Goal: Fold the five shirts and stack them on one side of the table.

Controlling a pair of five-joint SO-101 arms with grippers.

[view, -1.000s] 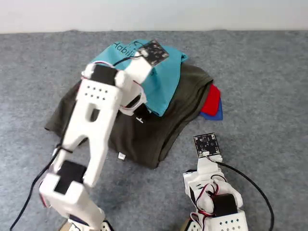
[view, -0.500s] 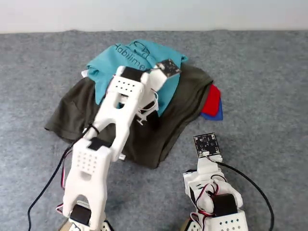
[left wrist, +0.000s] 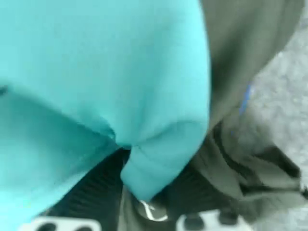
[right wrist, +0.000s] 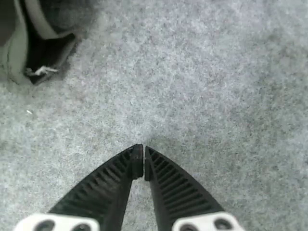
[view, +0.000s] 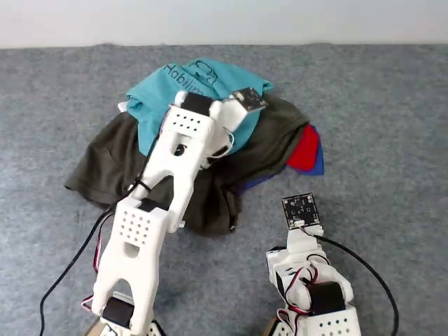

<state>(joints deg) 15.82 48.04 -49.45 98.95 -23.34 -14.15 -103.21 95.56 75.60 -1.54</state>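
A teal shirt lies on top of a heap, over a dark olive shirt. A red shirt and a blue one stick out at the heap's right side. My left gripper is down on the middle of the heap. In the left wrist view it is shut on a fold of the teal shirt, with the olive shirt beside it. My right gripper is shut with nothing in it, low over the grey carpet near the front, close to the olive shirt's edge.
Grey carpet covers the whole table, with bare room to the right, the left and the front of the heap. The right arm's base stands at the front edge, its cable looping to the right.
The left arm swung down onto the heap and its gripper took hold of the teal shirt. The olive shirt's near edge bunched up toward the gripper. The right arm stayed still.
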